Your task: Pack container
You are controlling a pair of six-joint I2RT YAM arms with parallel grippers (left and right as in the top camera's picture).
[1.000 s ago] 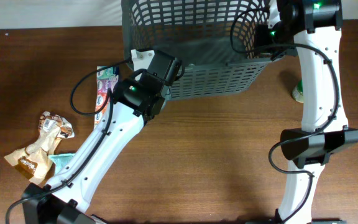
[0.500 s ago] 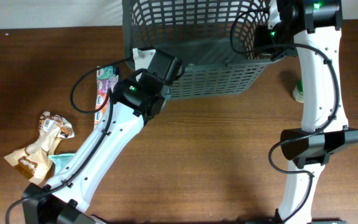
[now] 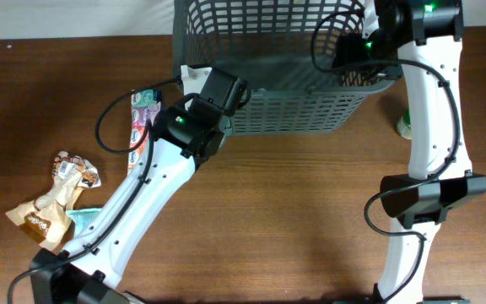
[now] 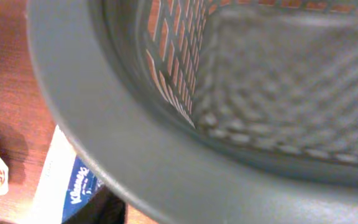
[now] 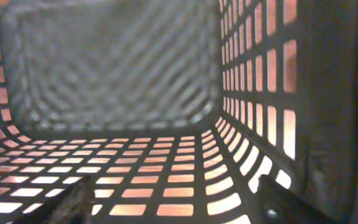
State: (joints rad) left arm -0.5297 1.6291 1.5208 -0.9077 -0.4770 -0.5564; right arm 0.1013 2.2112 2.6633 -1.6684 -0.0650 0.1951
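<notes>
container rim lies at left gripper and right gripper; both jaws are open; jaw widths cannot be told.

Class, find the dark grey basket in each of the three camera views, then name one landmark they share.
Overhead: basket at top centre.
Left wrist: its rim sweeps from upper left to lower right.
Right wrist: basket seen from inside, filling the frame.
Shared landmark: its slotted side wall.
</notes>
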